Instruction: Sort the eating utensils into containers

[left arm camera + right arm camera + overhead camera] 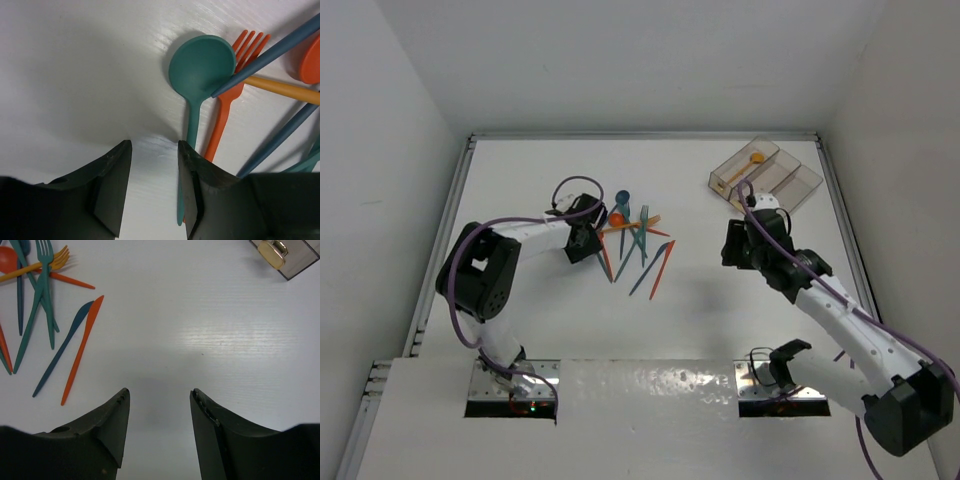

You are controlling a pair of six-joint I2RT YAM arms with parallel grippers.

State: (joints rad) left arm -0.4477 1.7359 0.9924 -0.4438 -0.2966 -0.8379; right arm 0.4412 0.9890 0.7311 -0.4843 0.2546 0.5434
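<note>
Showing two arms over a white table [700,330], with the utensil pile [638,240] taken as the reference. The left gripper [154,150] sits low at the pile's left edge. Its fingers are apart, with a strip of bare table between them, and they clamp nothing. The handle of a teal spoon [201,65] runs along the inner face of one finger [192,190]. An orange fork [225,100] lies just beside that spoon and is crossed by a blue handle [270,52]. The right gripper [160,395] hangs well to the right of the pile, jaws apart over bare table, holding nothing. A blue knife [65,352] and an orange knife [82,347] lie side by side at the pile's near right fringe. Farther back and to the right of the pile stands the three-bin tray [802,186], with a yellow spoon [757,158] in the bin on the pile's side.
</note>
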